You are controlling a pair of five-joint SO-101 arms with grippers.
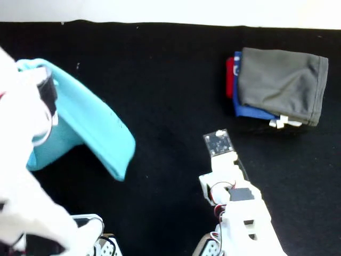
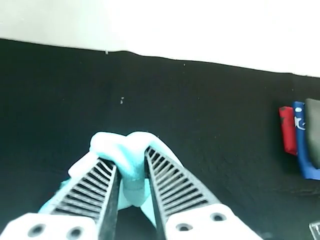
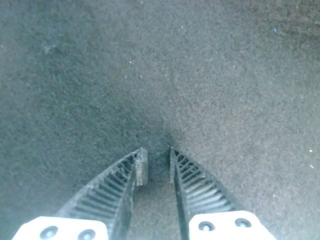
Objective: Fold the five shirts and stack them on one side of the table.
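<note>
My left claw (image 2: pixel 129 157) is pinching the light blue shirt (image 1: pixel 90 122).
I'm holding it bunched over the left side of the desk (image 1: pixel 170 69); my right claw (image 3: pixel 157 165) is resting slightly parted and empty on the desk, with the folded stack (image 1: pixel 279 88) sitting far right.

both arms are white plastic; the left arm (image 1: pixel 21 176) is bulky, with a black band (image 1: pixel 48 93); the right arm (image 1: pixel 242 213) is blocky, with red and black wires (image 1: pixel 218 194) and a grey square plate (image 1: pixel 217 142); the left gripper (image 2: pixel 131 152) and right gripper (image 3: pixel 156 162) have dark ribbed fingers (image 3: pixel 125 185) on white bases with round screw holes (image 3: pixel 50 232)
</note>
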